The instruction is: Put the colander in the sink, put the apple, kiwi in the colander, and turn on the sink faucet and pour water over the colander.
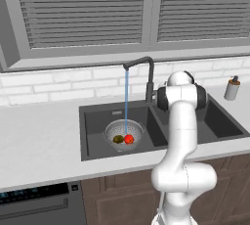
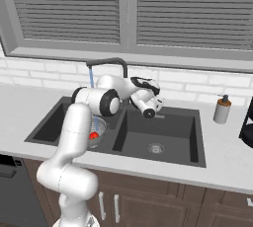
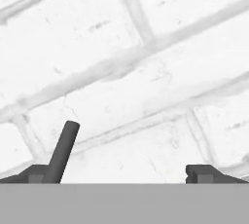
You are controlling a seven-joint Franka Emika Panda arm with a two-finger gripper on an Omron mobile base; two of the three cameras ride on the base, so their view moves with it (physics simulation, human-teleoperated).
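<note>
The silver colander (image 1: 124, 130) sits in the left basin of the dark grey sink (image 1: 93, 136). Inside it lie the red apple (image 1: 129, 139) and the brown kiwi (image 1: 118, 139). A blue stream of water (image 1: 126, 99) falls from the spout of the gooseneck faucet (image 1: 140, 63) into the colander. My gripper (image 3: 119, 177) is open and empty, raised behind the sink and facing the white tile wall. The faucet's thin dark lever (image 3: 62, 152) stands just beside one fingertip (image 3: 36, 174). In the right base view my arm hides part of the colander (image 2: 100, 125); the apple (image 2: 93, 135) shows.
A grey soap dispenser (image 1: 232, 89) stands on the counter right of the sink. The right basin (image 2: 163, 132) holds only its drain (image 2: 155, 147). A dark object (image 2: 247, 117) sits at the far right counter edge. A dishwasher (image 1: 34, 202) is below left.
</note>
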